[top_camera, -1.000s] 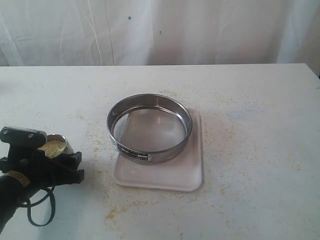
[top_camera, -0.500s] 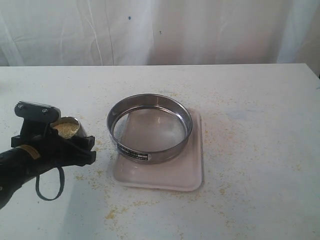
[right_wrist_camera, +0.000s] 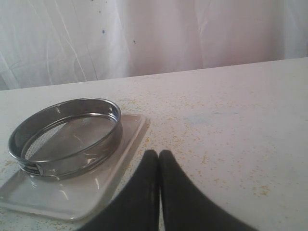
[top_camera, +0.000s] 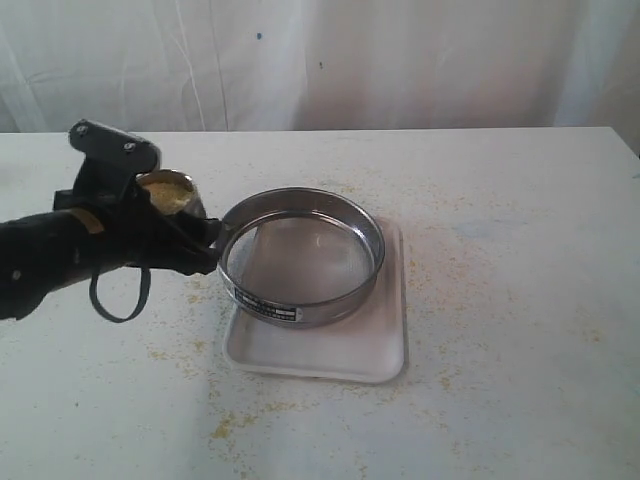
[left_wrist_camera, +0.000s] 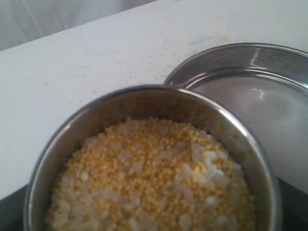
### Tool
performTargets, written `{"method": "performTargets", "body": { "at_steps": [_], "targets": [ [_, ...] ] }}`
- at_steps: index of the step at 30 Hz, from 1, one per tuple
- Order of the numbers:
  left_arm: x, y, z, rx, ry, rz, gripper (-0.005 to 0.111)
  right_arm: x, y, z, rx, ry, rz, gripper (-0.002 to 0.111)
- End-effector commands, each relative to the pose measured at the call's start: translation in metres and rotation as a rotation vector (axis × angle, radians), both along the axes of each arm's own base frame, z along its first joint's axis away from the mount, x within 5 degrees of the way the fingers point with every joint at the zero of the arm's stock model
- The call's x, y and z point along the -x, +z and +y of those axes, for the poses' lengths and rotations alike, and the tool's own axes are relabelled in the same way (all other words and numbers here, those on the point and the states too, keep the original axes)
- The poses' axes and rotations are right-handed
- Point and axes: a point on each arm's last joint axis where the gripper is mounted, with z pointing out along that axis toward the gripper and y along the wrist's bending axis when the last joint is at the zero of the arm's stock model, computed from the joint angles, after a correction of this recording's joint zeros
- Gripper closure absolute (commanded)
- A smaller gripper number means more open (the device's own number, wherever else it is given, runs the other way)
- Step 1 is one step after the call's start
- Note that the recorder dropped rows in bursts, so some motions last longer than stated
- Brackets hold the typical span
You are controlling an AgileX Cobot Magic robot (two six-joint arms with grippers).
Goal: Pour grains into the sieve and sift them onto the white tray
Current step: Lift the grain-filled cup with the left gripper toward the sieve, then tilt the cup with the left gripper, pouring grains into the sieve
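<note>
Our left end effector [top_camera: 175,228] is gripping a steel cup [top_camera: 167,187] of grains [left_wrist_camera: 154,183], hovering just beside the sieve [top_camera: 300,258] on our left; the sieve is sitting on the white tray [top_camera: 330,352]. Our right end effector [right_wrist_camera: 159,166] is pinched together, empty.

Pretty plain setup tbh: a big matte white surface [top_camera: 520,330] fills everything from 9 round through 6 to 3 o'clock. Behind it, across 12 o'clock, hangs a white curtain [top_camera: 400,60] with soft vertical folds and a couple of tiny dark specks [top_camera: 259,36] near 11. Light's soft and even, shadows faint.
</note>
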Motion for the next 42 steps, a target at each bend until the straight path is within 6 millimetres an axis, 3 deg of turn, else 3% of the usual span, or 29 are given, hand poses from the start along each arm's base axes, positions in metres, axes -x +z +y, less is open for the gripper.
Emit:
{"method": "performTargets", "body": {
  "at_steps": [1, 6, 17, 25, 31, 42],
  "targets": [
    [-0.009, 0.031, -0.026, -0.129, -0.172, -0.002, 0.107, 0.000, -0.001, 0.000, 0.003, 0.001, -0.004, 0.108],
    [-0.023, 0.047, -0.040, -0.282, -0.315, 0.013, 0.107, 0.000, -0.001, 0.000, 0.003, 0.001, -0.004, 0.108],
    [-0.055, 0.036, -0.075, -0.550, -0.557, 0.099, 0.107, 0.000, -0.001, 0.000, 0.003, 0.001, -0.004, 0.108],
    [-0.078, 0.031, -0.080, -0.828, -0.654, 0.183, 0.107, 0.000, -0.001, 0.000, 0.003, 0.001, -0.004, 0.108],
    [-0.092, 0.031, -0.081, -1.071, -0.613, 0.215, 0.107, 0.000, -0.001, 0.000, 0.003, 0.001, -0.004, 0.108],
    [-0.096, 0.021, -0.101, -1.246, -0.632, 0.156, 0.107, 0.000, -0.001, 0.000, 0.003, 0.001, -0.004, 0.108]
  ]
}}
